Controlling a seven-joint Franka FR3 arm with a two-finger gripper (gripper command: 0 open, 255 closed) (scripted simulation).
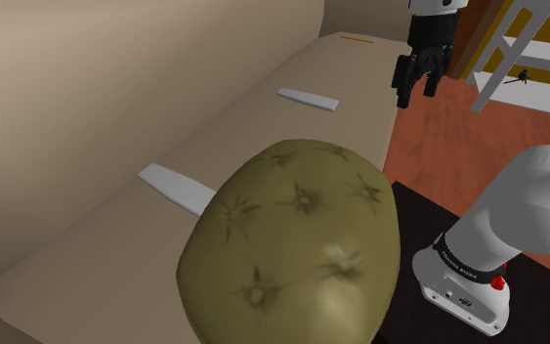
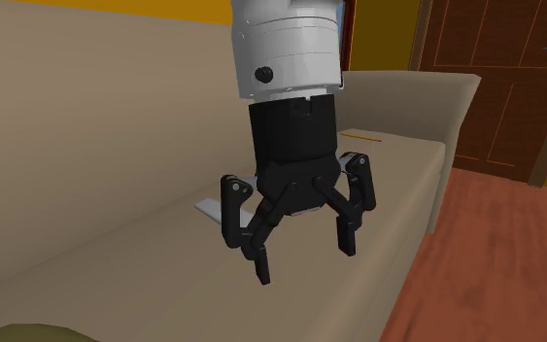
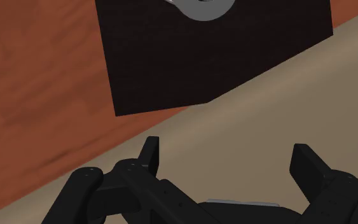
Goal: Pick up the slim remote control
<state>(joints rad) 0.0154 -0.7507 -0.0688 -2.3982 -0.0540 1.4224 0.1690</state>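
Two flat white slabs lie on the beige sofa seat [image 1: 263,137]. The slimmer one, the remote [image 1: 309,99], lies farther along the seat. A wider one [image 1: 175,186] sits by the olive cushion. My black gripper [image 1: 415,90] hangs open above the seat's front edge, to the shoulder view's right of the slim remote, holding nothing. In the second exterior view the gripper [image 2: 305,260] points down, and a white slab's end [image 2: 206,208] peeks out behind one finger. In the wrist view the gripper [image 3: 227,153] is spread over the seat edge.
A large olive tufted cushion [image 1: 297,254] covers the near seat. A thin orange strip [image 1: 357,40] lies near the armrest [image 2: 436,92]. Beyond the seat edge are red wood floor [image 1: 439,147], my black stand [image 3: 215,57], a white frame [image 1: 517,49] and a brown door [image 2: 495,87].
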